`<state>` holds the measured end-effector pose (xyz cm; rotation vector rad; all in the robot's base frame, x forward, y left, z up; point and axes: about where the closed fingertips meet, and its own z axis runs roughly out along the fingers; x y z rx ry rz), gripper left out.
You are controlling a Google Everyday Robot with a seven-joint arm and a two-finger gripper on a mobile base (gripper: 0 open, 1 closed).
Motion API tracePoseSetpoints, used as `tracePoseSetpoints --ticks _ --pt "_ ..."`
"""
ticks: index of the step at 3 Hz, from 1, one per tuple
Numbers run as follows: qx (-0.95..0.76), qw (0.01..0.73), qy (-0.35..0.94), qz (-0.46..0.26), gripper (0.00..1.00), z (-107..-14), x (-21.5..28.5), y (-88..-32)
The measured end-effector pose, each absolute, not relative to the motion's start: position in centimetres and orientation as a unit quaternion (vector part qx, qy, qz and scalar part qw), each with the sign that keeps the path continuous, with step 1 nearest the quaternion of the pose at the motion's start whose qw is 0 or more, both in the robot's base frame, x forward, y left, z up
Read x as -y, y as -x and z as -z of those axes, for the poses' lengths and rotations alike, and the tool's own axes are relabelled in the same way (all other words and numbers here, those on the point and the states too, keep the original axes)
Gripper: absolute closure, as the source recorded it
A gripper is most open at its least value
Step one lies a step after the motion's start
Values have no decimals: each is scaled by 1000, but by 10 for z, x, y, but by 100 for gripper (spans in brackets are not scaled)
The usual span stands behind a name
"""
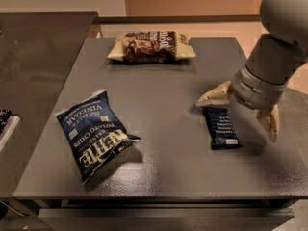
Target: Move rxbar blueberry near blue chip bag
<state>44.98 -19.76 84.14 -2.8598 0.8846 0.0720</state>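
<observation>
The rxbar blueberry [221,127] is a small flat navy wrapper lying on the grey table [163,90] at the right. The blue chip bag [94,135] is a large puffy dark blue bag with white lettering, lying at the front left. My gripper [238,113] is open and hangs low over the bar's far end. One tan finger [214,97] points left just beyond the bar's top edge; the other finger [270,122] hangs to the bar's right. The fingers straddle the bar without holding it.
A tan-and-brown snack bag [150,46] lies at the table's far edge. A dark counter [33,57] stands along the left side. The table's front edge runs close to the chip bag.
</observation>
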Motion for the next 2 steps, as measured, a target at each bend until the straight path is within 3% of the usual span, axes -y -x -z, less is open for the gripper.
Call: tracePoseSetpoints --ticks 1,2 --pt "-271 67 960 -33 0 -831 192 -443" --pt "-258 63 963 -39 18 -823 188 -440"
